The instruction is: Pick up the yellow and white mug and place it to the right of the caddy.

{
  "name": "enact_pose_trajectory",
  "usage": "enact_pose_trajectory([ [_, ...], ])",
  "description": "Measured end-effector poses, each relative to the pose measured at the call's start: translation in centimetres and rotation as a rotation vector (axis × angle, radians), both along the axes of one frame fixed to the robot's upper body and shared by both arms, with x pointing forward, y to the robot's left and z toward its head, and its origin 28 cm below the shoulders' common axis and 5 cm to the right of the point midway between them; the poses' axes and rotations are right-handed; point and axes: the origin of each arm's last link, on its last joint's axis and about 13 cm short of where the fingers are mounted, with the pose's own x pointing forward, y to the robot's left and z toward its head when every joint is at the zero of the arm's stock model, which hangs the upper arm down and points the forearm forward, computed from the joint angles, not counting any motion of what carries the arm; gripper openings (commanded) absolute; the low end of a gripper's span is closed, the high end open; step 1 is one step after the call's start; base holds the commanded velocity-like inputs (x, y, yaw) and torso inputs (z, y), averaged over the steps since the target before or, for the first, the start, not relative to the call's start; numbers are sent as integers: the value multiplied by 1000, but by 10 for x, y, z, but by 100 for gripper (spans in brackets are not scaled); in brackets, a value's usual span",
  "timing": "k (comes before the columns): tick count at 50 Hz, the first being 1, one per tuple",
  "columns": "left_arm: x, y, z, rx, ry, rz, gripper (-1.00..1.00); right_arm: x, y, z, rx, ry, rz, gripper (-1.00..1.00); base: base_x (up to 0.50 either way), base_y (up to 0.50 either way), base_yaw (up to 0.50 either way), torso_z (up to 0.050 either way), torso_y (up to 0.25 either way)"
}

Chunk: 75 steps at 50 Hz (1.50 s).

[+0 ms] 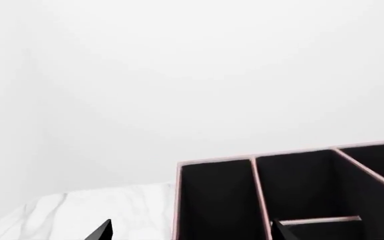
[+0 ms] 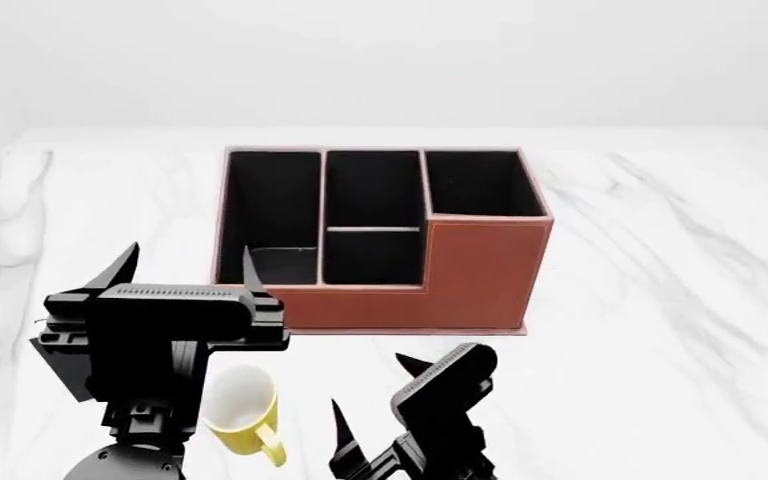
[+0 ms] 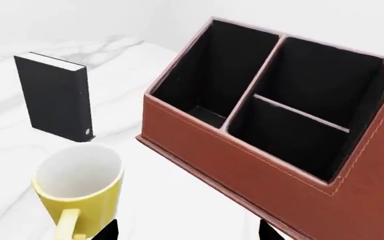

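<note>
The yellow and white mug (image 2: pixel 239 408) stands upright on the marble table (image 2: pixel 664 300), near its front, partly behind my left arm; its handle faces the front. It also shows in the right wrist view (image 3: pixel 78 187). The reddish-brown caddy (image 2: pixel 381 240) with black compartments sits behind it at the table's middle, and shows in the right wrist view (image 3: pixel 279 125) and the left wrist view (image 1: pixel 292 195). My left gripper (image 2: pixel 184 268) is open and empty, raised over the caddy's front left corner. My right gripper (image 2: pixel 377 400) is open and empty, just right of the mug.
A small black upright book-like block (image 3: pixel 53 96) stands on the table beyond the mug in the right wrist view; it is partly hidden behind my left arm in the head view. Bare marble table lies to the caddy's right (image 2: pixel 678 260) and left (image 2: pixel 77 220).
</note>
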Motion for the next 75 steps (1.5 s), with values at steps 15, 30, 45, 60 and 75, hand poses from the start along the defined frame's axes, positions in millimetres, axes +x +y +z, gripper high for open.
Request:
enact_pose_trajectory([
  [15,1,1,-2,1,3,1,100,2,18,-6,11,27,86,100,0,0,0,0,0],
  [30,1,2,-4,-2,5,2,100,15,35,-14,15,78,141,100,0,0,0,0,0],
  [45,0,3,-4,-5,5,0,100,22,50,-27,3,131,191,100,0,0,0,0,0],
  [60,-1,4,-4,-11,4,-2,100,29,61,-41,-10,181,220,100,0,0,0,0,0],
  [75,-2,5,-4,-15,1,-7,100,37,67,-56,-21,236,233,100,0,0,0,0,0],
])
